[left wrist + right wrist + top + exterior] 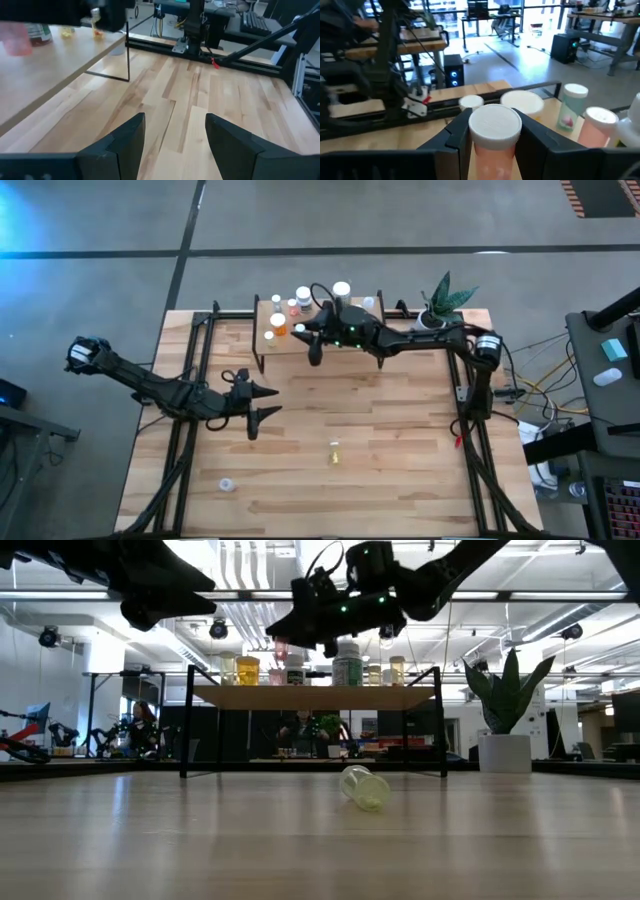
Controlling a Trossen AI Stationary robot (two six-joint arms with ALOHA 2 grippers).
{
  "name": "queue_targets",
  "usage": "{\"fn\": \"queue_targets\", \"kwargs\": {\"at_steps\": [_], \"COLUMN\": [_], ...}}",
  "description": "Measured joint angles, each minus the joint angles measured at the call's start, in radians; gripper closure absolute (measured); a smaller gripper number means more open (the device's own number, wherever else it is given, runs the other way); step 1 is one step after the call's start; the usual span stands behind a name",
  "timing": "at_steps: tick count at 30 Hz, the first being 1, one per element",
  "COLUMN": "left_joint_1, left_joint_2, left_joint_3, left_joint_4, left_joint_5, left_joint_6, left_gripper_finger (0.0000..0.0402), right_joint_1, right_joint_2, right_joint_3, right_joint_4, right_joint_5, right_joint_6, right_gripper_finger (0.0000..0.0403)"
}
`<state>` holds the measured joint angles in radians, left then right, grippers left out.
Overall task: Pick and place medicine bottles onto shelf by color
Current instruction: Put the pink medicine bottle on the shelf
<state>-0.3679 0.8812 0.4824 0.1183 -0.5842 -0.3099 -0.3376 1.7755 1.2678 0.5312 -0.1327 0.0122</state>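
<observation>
The right hand (492,137) is over the shelf (290,340) at the far side of the table (400,430), its two fingers clenched on a pink bottle (494,150) with a white cap, held upright between them. In the right wrist view more bottles stand just beyond it on the shelf: a wide white cap (522,101) directly behind the held one, a smaller white cap (471,102) next to that, a pale green bottle (571,107) and another pink bottle (596,127) off to one side. From above, the shelf carries a cluster of bottles near its left end, among them an orange bottle (279,324), and a larger white-capped one (342,290) stands at the back by the right arm's wrist. The low view shows the row on the shelf from the front, including a yellow bottle (247,669) and a larger green-labelled bottle (348,665). The left hand (262,402) hangs above the bare table on the left side, well apart from the shelf, fingers spread and grasping nothing. A clear yellowish bottle (364,787) lies on its side on the table near the middle, and a small white bottle (228,483) lies near the front left. A white pot with a green plant (440,305) stands at the far right corner, beside the shelf.
</observation>
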Motion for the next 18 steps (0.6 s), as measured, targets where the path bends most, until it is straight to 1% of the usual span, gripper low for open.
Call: {"fn": "queue_targets", "kwargs": {"at_steps": [8, 10, 15, 18], "left_joint_1": [0.0, 0.0, 0.0, 0.0], "left_joint_2": [-0.005, -0.005, -0.005, -0.005], "left_joint_3": [0.0, 0.0, 0.0, 0.0], "left_joint_4": [0.001, 0.002, 0.003, 0.004], "left_joint_5": [0.0, 0.0, 0.001, 0.003], "left_joint_6": [0.0, 0.0, -0.001, -0.001], "left_gripper_finger": [0.021, 0.021, 0.021, 0.021], "right_joint_1": [-0.008, -0.011, -0.029, -0.031], "right_joint_2": [0.096, 0.113, 0.12, 0.119], "right_joint_3": [0.084, 0.101, 0.105, 0.105], "right_joint_4": [-0.004, -0.006, -0.031, -0.062], "right_joint_5": [0.005, 0.022, 0.036, 0.065], "right_joint_6": [-0.024, -0.031, -0.034, -0.042], "right_gripper_finger": [0.0294, 0.0293, 0.0294, 0.0293]}}
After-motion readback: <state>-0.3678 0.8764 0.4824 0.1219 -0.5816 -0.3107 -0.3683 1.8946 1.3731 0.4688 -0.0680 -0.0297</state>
